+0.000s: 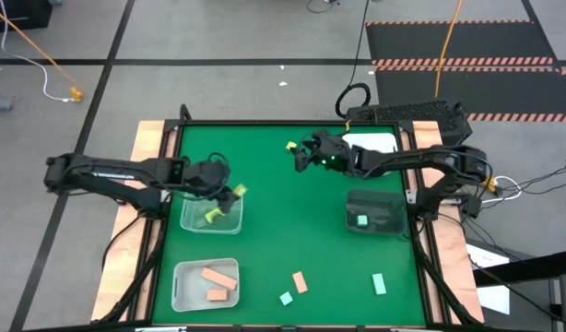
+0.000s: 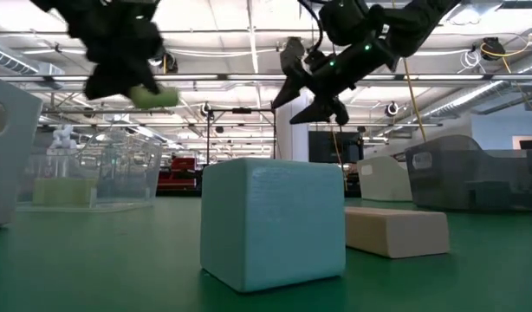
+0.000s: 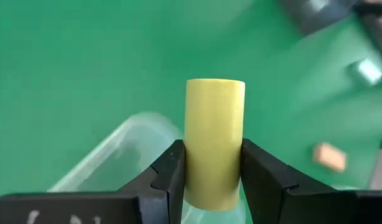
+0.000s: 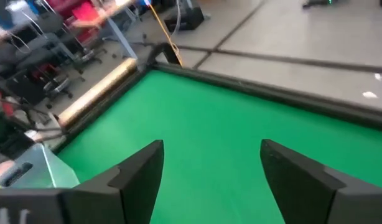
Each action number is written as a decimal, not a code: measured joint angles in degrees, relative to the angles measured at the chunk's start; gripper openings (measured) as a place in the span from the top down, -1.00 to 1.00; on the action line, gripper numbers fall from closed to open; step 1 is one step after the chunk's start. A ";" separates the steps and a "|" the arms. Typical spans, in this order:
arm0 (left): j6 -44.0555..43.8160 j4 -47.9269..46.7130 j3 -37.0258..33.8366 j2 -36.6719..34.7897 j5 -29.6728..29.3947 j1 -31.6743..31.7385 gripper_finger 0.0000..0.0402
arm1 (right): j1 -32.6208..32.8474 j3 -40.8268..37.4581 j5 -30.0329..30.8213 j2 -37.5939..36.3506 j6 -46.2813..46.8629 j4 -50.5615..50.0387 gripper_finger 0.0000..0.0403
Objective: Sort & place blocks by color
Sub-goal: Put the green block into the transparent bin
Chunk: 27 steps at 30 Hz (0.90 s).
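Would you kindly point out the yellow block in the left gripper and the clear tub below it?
yellow block (image 3: pixel 214 143): left wrist view, middle of its front face.
left gripper (image 3: pixel 211 171): left wrist view, between its fingertips.
clear tub (image 1: pixel 189 221): high view, left rim.

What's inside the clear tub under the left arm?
One yellow block lies in the clear tub. The left gripper holds another yellow block above its rim, hiding part of the tub.

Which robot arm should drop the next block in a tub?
Left. Its claw already grips a yellow block right over the clear tub holding another yellow piece. The right claw is open and empty, up over bare mat.
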 joint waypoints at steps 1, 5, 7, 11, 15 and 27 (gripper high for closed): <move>-1.61 -3.61 0.00 -0.87 -0.02 -0.41 0.40 | -0.22 -0.01 0.03 0.85 -0.62 2.04 -0.27; -9.59 -14.00 -0.02 -1.54 0.44 -2.91 0.40 | -1.49 0.00 -0.36 3.84 -3.27 8.90 -0.23; -12.62 -17.13 -0.02 -0.94 1.44 -4.26 0.40 | -2.25 0.00 -1.60 5.26 -5.20 9.34 -0.20; -15.70 -16.91 -0.04 0.69 2.82 -6.66 0.40 | -3.51 0.00 -4.66 8.18 -6.84 8.02 -0.17; -17.73 -18.16 -0.04 2.67 2.75 -8.35 0.40 | -4.03 0.00 -6.38 11.16 -7.92 7.05 -0.17; -22.88 -18.89 -0.04 9.20 2.66 -9.73 -0.24 | -5.71 4.72 -7.82 14.07 -22.41 1.67 -0.21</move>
